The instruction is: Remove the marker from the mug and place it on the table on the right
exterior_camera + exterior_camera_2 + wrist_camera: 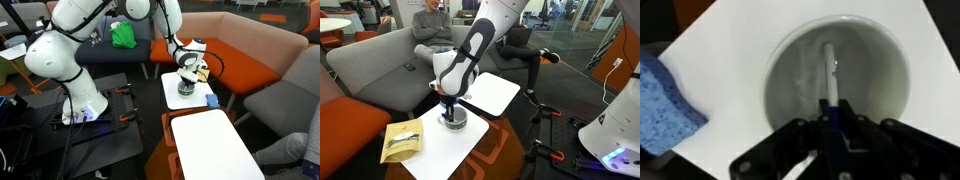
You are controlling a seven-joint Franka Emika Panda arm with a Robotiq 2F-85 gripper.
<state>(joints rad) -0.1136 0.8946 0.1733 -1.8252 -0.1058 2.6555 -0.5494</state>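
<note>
The mug [187,92] stands on the small square white table [172,92]; it also shows in an exterior view [451,120]. In the wrist view I look straight down into the mug [875,60]. The marker [830,75] stands inside it, with a pale shaft and a dark blue end between my fingers. My gripper [835,122] [448,100] is shut on the marker's upper end, right over the mug's mouth [187,78]. The larger white table [215,148] with an orange-brown rim lies beside it and is bare [500,95].
A blue sponge-like item [662,105] lies beside the mug [211,98]. A yellowish flat packet [402,140] lies on the same small table. Orange and grey sofas [255,50] surround the tables. A person [432,25] sits on the grey sofa.
</note>
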